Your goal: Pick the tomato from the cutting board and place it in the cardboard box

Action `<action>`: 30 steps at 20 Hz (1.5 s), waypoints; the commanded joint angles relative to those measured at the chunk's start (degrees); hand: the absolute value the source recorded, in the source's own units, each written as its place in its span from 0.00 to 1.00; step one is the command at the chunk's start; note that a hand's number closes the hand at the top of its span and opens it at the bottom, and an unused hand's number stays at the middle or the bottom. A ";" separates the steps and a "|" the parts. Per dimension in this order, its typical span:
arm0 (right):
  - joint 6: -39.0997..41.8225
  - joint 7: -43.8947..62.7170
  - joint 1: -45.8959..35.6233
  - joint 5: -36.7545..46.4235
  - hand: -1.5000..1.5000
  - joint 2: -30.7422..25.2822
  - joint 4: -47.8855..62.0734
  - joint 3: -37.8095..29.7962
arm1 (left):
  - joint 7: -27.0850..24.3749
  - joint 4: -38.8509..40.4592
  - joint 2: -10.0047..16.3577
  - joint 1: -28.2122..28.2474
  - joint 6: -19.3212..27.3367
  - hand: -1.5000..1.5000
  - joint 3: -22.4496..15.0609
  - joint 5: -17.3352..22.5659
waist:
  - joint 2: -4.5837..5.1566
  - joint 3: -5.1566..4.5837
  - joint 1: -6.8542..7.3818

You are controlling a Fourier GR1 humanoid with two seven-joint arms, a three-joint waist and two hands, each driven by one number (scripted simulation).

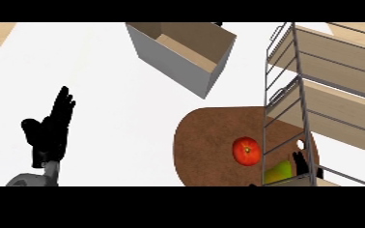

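right hand point(300, 162) behind rack point(324, 96), board point(206, 145) cropped

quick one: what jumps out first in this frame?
The red tomato on the round brown cutting board, lower right of centre. Above it, the cardboard box stands open at top centre. A wire shelf rack fills the right edge, and the left hand rests open at far left.

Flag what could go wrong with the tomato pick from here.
The wire rack stands close to the tomato and partly hides the right hand; the reach may snag a wire. A green item lies near the tomato and could get knocked. A nudged tomato may roll off the cutting board.
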 commanded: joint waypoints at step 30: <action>48.53 78.77 -30.47 31.13 0.00 19.18 -13.24 -3.17 | 1.68 3.94 -3.91 -4.49 0.67 0.50 -2.11 -2.72 | -0.84 1.25 1.79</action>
